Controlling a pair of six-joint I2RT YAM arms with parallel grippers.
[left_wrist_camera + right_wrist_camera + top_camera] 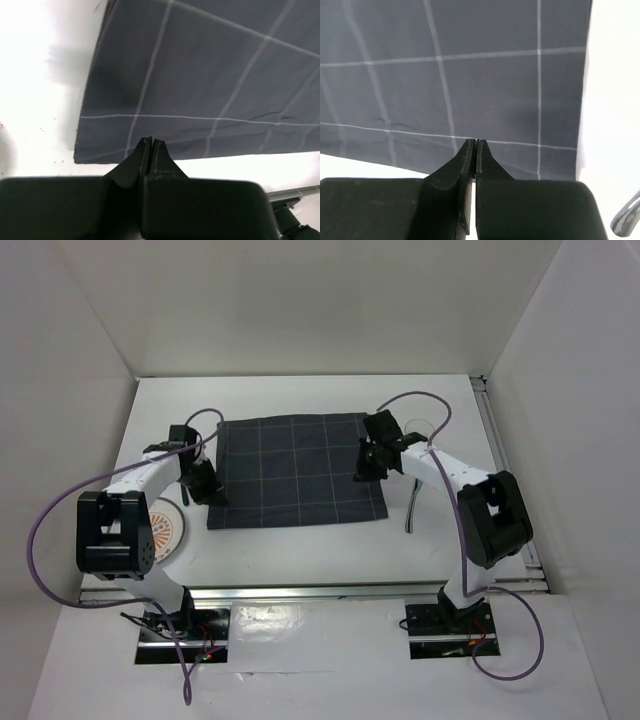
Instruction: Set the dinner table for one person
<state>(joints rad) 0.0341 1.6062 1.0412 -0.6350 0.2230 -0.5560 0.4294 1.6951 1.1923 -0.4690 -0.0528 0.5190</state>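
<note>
1. A patterned plate (170,528) at the table's (300,555) left edge was half hidden under the left arm.
2. Left gripper (151,141) and right gripper (473,141) were closed, empty, above the centred mat's (295,470) side edges.

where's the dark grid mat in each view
Top external: the mat lies at the picture's centre.
Left wrist: it fills the upper right, its near-left corner just left of the shut left pincer.
Right wrist: it fills the upper left, its right edge right of the shut right pincer.
Shared landmark: the mat's near edge against the white dinner table.
</note>
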